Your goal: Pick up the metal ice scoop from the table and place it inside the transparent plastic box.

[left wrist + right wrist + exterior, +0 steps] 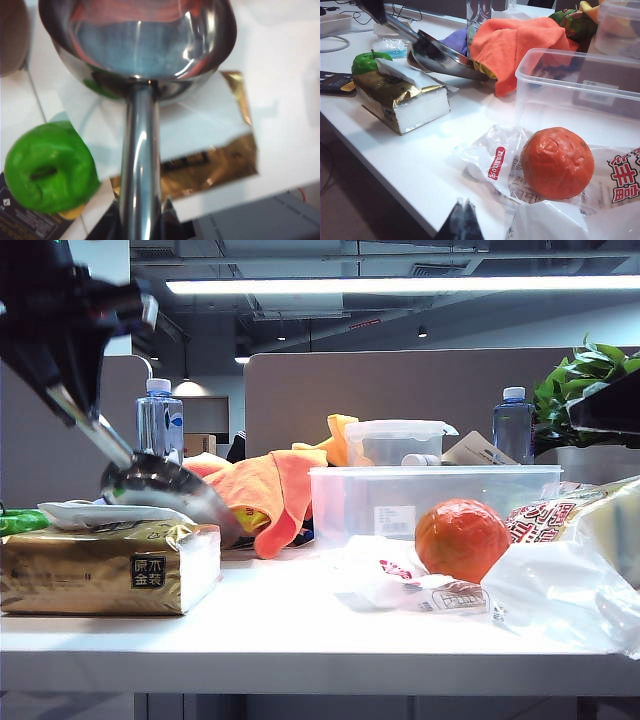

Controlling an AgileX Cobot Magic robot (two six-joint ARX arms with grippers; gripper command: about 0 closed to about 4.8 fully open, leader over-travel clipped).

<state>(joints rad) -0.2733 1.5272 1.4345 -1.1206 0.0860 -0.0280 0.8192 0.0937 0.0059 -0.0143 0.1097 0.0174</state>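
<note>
Left gripper (140, 227) clamped on metal ice scoop (165, 485) handle, scoop lifted over gold tissue pack (105, 568), left of transparent plastic box (430, 502). Right gripper (464, 220) low near table (300, 630) edge by the orange (557, 162), jaws together, empty.

The shiny metal ice scoop (165, 490) hangs tilted above the table (300, 625), left of the empty transparent plastic box (430, 502).
</note>
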